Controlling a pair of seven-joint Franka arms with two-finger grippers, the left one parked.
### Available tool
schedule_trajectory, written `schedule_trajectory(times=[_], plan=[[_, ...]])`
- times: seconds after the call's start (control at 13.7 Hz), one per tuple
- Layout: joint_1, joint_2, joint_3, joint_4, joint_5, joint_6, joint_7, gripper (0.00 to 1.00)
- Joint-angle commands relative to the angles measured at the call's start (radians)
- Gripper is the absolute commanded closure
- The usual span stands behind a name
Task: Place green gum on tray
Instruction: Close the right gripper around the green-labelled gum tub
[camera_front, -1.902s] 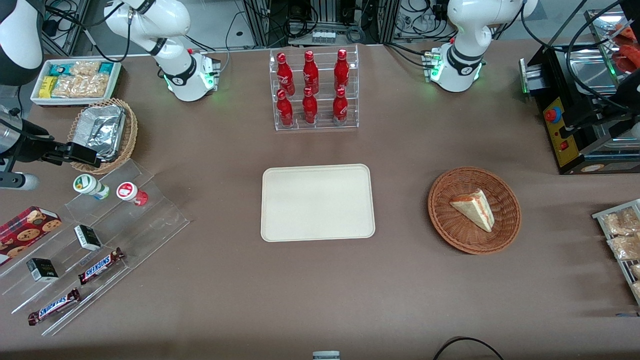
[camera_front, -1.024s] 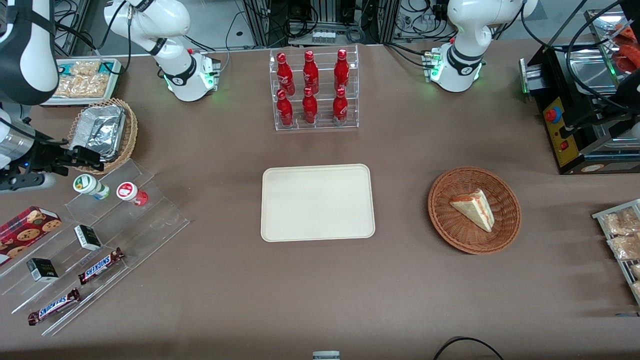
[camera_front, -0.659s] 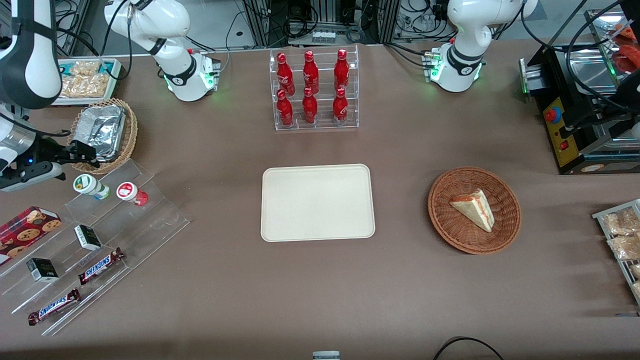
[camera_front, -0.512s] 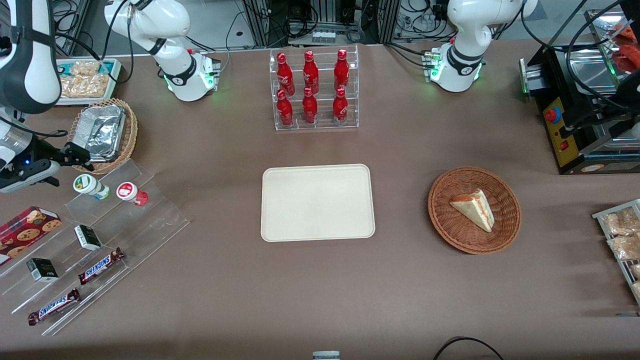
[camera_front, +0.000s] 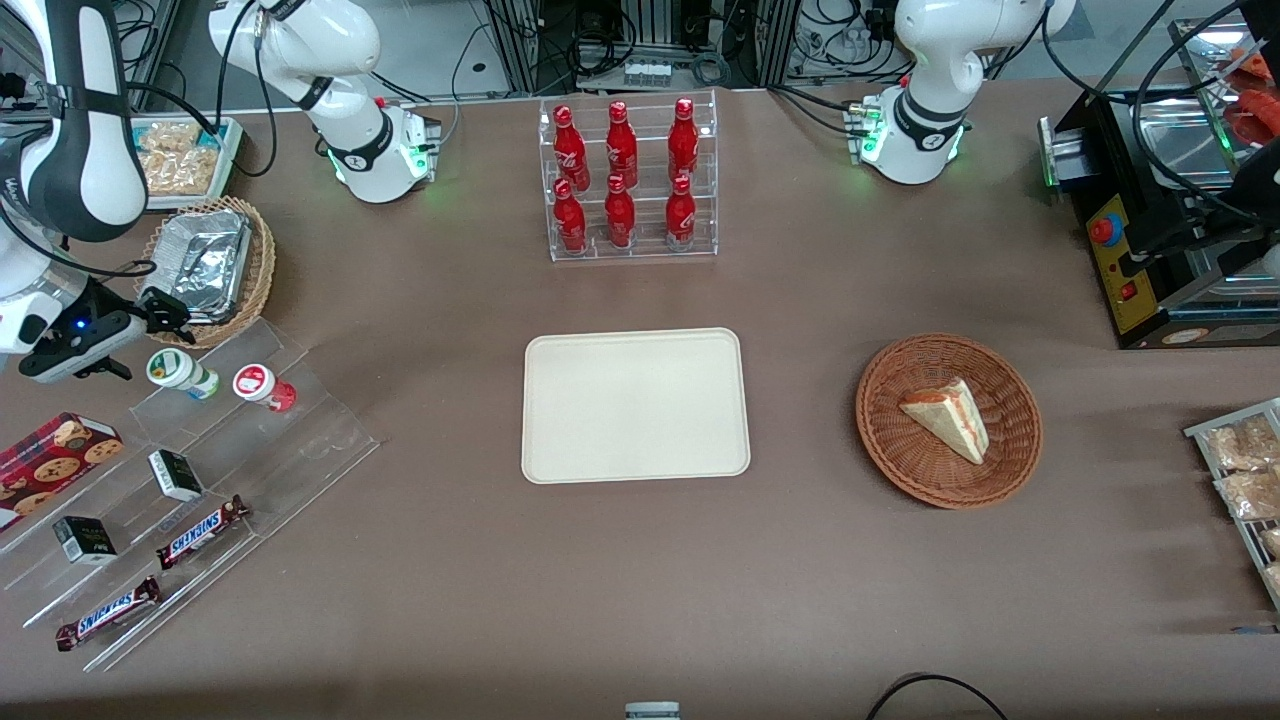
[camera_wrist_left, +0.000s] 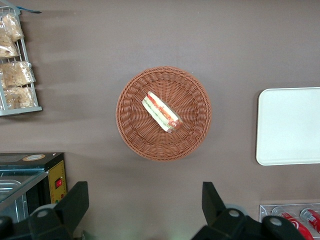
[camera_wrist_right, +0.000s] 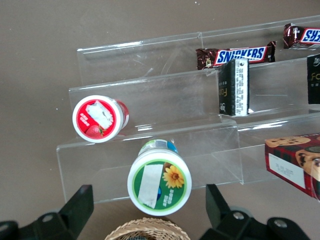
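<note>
The green gum (camera_front: 178, 371), a small bottle with a white lid and green-yellow label, stands on the top step of a clear acrylic stand (camera_front: 250, 440) at the working arm's end of the table. The right wrist view shows its lid (camera_wrist_right: 159, 183) from above. My gripper (camera_front: 158, 322) hangs open just above the gum, a little farther from the front camera; in the wrist view (camera_wrist_right: 149, 207) the fingers stand wide apart on either side of it, touching nothing. The cream-beige tray (camera_front: 635, 405) lies bare in the middle of the table and also shows in the left wrist view (camera_wrist_left: 290, 125).
A red-lidded gum bottle (camera_front: 262, 386) stands beside the green one. A wicker basket with a foil pan (camera_front: 205, 265) sits close to the gripper. Snickers bars (camera_front: 200, 532) and small dark boxes fill the lower steps, with a cookie box on the top one. A rack of red bottles (camera_front: 625, 180) and a sandwich basket (camera_front: 948, 420) stand elsewhere.
The right arm has swung so its gripper drew back from over the foil-pan basket and came down close above the green gum. The gum and tray have not moved.
</note>
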Motion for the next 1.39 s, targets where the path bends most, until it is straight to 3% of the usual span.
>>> schedule_trajectory(times=[0.0,0.44,0.51,0.66,0.73,1.1,1.32], plan=[[-0.001,0.018,-0.003,-0.013,0.01,0.045,-0.018,0.0],[0.0,0.041,-0.003,-0.018,0.01,0.068,-0.017,0.01],[0.0,0.042,-0.003,-0.018,0.01,0.068,-0.018,0.1],[0.0,0.042,-0.003,-0.015,0.01,0.068,-0.02,0.77],[0.0,0.042,-0.003,-0.013,0.01,0.068,-0.018,0.97],[0.005,0.036,-0.002,0.014,0.01,0.045,-0.014,1.0],[0.011,0.029,0.003,0.13,0.013,-0.132,-0.004,1.0]])
